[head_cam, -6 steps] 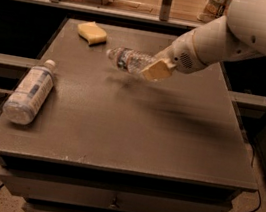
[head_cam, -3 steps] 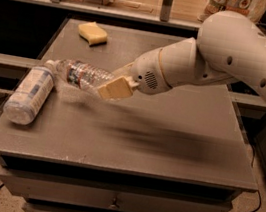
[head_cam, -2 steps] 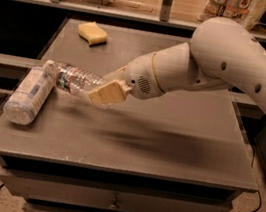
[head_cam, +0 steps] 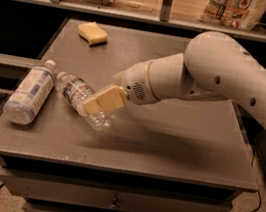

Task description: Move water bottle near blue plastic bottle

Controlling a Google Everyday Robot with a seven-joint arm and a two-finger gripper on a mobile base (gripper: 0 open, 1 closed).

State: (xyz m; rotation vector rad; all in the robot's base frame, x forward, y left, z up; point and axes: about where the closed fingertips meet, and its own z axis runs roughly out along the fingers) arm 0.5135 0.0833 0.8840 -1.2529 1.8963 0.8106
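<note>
The water bottle [head_cam: 76, 93] is small, clear and crinkly. It lies tilted, low over the grey table top [head_cam: 167, 144], its cap end pointing up-left. My gripper [head_cam: 102, 102] is open at its lower half, with a tan finger pad [head_cam: 104, 100] across it. The blue plastic bottle [head_cam: 29, 93] is larger, with a pale label and a white cap. It lies on its side at the table's left edge, just left of the water bottle. My white arm reaches in from the right.
A yellow sponge [head_cam: 93, 33] lies at the back left of the table. A shelf with packages [head_cam: 235, 8] runs behind the table. Drawers sit under the table top. Cables lie on the floor at the left.
My gripper has carried the water bottle from the back middle of the table leftward and down toward the front, ending beside the blue plastic bottle.
</note>
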